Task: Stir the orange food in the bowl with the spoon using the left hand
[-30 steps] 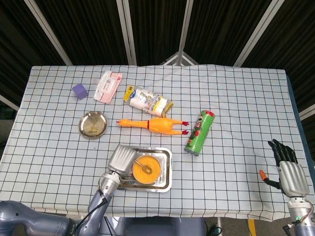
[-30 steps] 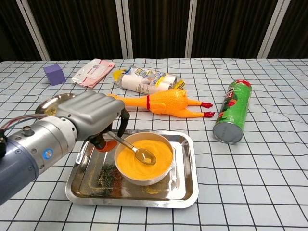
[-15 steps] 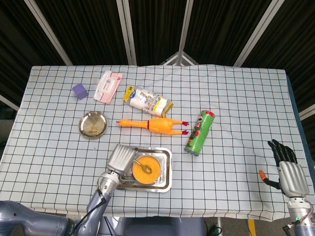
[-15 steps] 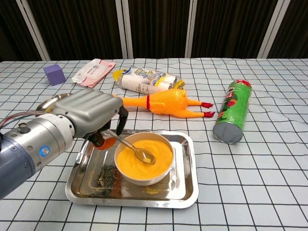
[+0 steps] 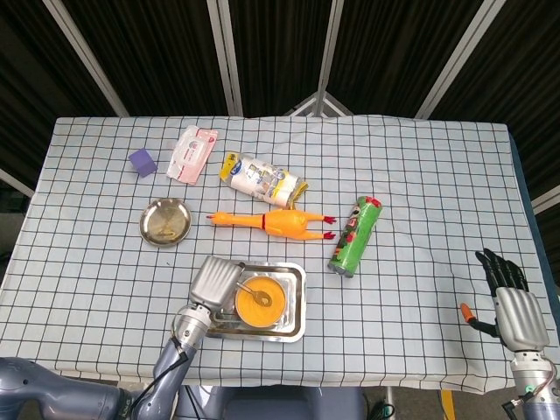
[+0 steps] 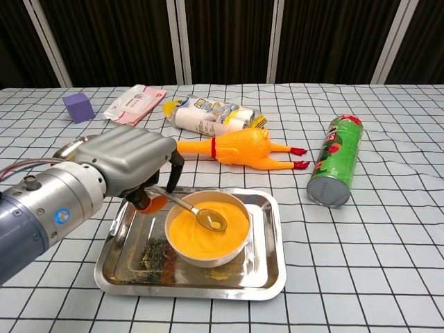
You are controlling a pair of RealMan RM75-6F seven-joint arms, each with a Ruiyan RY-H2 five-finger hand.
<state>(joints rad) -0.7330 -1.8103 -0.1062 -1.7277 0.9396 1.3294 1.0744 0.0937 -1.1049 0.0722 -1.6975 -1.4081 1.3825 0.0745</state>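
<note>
Right now we see the white bowl of smooth orange food (image 6: 207,233) sitting in the rectangular steel tray (image 6: 267,267) at the near edge of the checked tablecloth (image 5: 420,175). Our metal spoon (image 6: 201,214) rests with its scoop on the orange surface, toward the far side of the bowl, handle slanting up to the left. Our left hand (image 6: 132,166) grips that handle, fingers (image 6: 175,168) curled down around it at the tray's left end. Our right hand (image 5: 512,306) hangs off the table's near right corner, well apart from everything, fingers spread and holding nothing. Beyond the tray lies a yellow rubber chicken (image 6: 239,148), with a green crisp tube (image 6: 334,171) on its side to the right. Farther left sit a small round steel dish (image 5: 165,221), a purple cube (image 5: 143,162), a pink wipes pack (image 5: 192,153) and a clear bag of packets (image 5: 262,178).
</note>
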